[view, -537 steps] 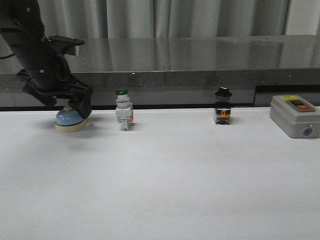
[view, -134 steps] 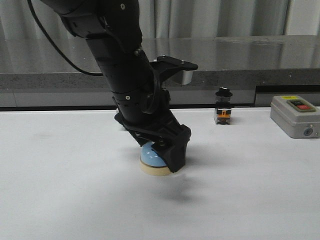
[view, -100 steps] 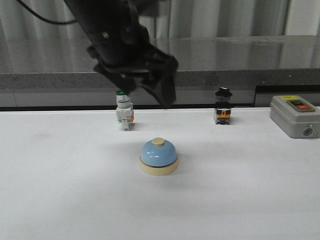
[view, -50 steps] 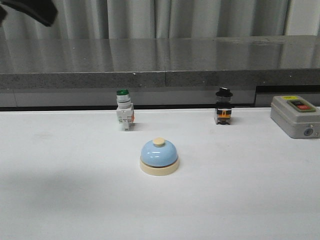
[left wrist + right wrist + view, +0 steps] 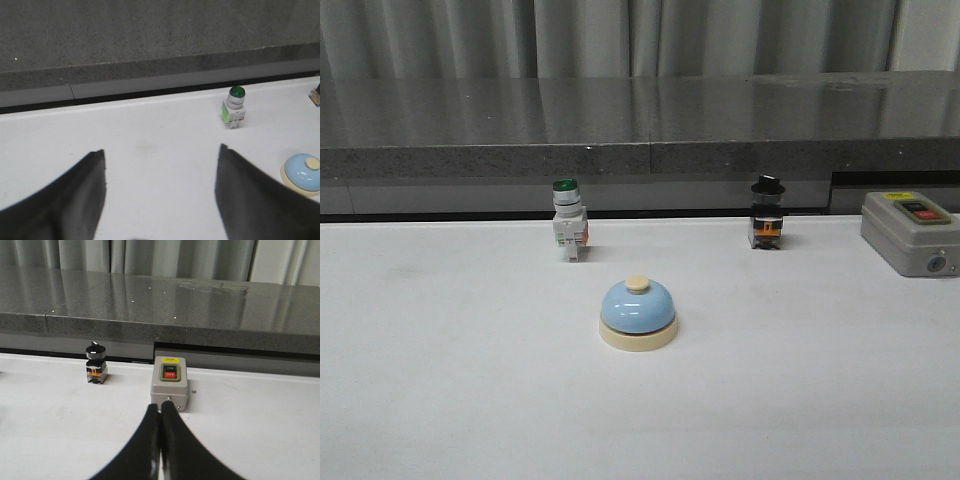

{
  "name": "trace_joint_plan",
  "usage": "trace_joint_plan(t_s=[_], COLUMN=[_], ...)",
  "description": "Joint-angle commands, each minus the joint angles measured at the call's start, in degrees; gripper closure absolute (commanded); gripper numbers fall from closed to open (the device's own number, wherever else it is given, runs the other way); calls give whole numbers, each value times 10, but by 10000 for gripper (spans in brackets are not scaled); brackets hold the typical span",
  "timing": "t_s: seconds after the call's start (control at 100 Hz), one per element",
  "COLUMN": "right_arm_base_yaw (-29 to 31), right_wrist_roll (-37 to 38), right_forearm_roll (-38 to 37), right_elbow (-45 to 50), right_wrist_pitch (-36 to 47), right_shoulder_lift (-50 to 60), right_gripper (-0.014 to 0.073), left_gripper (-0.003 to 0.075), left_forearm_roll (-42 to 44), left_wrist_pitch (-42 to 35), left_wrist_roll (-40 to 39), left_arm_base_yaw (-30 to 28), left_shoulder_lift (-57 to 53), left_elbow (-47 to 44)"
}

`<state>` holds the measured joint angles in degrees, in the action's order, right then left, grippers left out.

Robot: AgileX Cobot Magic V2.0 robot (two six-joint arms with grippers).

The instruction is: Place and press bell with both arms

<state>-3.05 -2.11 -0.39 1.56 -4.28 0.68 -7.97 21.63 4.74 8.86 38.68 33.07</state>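
The light-blue bell with cream base and button stands upright on the white table near its middle, free of any gripper. It also shows in the left wrist view, off to the side of the fingers. My left gripper is open and empty over bare table; it is out of the front view. My right gripper is shut on nothing, its tips just in front of the grey on/off box; it is also out of the front view.
A green-capped white pushbutton switch and a black-capped switch stand at the back of the table. The grey on/off box sits at the back right. A dark stone ledge runs behind the table.
The left arm carried the bell from the far left to the middle, let it go, then rose and drew away up-left out of the front view. The bell stays put.
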Motion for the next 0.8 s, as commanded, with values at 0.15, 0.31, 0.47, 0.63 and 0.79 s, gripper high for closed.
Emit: trace_joint_plan(t_s=[0.15, 0.31, 0.47, 0.63, 0.79], right_arm_base_yaw=[3, 3, 3, 3, 3], right_wrist_roll=[-2, -2, -2, -2, -2], right_forearm_roll=[-5, -5, -5, -5, -5], right_elbow=[-9, -9, -9, -9, -9], right_wrist_pitch=[49, 49, 49, 49, 49], right_shoulder_lift=[9, 9, 9, 9, 9], right_gripper=[654, 654, 654, 654, 654], left_gripper=[741, 741, 741, 741, 741], left_forearm_roll=[-8, -8, -8, -8, 41], left_wrist_pitch=[-44, -43, -43, -46, -76], left_wrist_roll=[-6, -6, -6, -6, -6], left_arm_base_yaw=[-1, -1, -1, -1, -1], left_shoulder_lift=[-51, -51, -51, -51, -51], left_elbow=[4, 4, 4, 4, 3])
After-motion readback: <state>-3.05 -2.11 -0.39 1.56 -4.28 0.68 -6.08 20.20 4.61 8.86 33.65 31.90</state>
